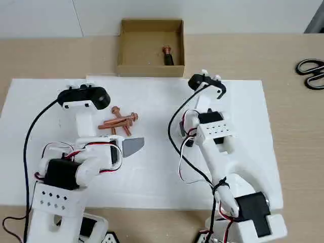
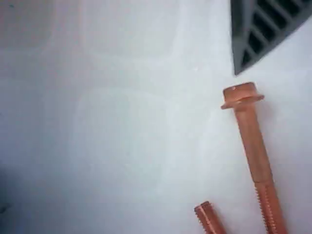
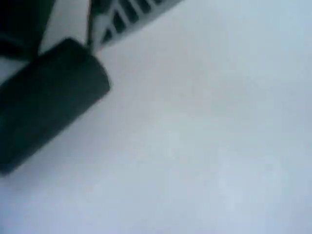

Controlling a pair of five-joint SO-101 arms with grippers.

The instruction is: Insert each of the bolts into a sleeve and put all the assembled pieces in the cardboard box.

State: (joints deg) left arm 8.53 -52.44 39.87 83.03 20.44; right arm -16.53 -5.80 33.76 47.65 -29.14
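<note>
- Seeing threaded copper flanged bolts (image 1: 119,123) heaped on white paper (image 1: 152,177) by the left fingers (image 1: 132,146).
- One sleeved bolt (image 1: 167,54) lies in the cardboard box (image 1: 149,71).
- I cannot tell if those or the right fingers (image 3: 131,14) are open.

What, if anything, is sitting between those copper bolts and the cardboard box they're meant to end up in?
Nothing visible does. In the high view, the strip of white sheet between the bolts and the cardboard box lies bare. Only the box's own near wall would have to be lifted over.
</note>
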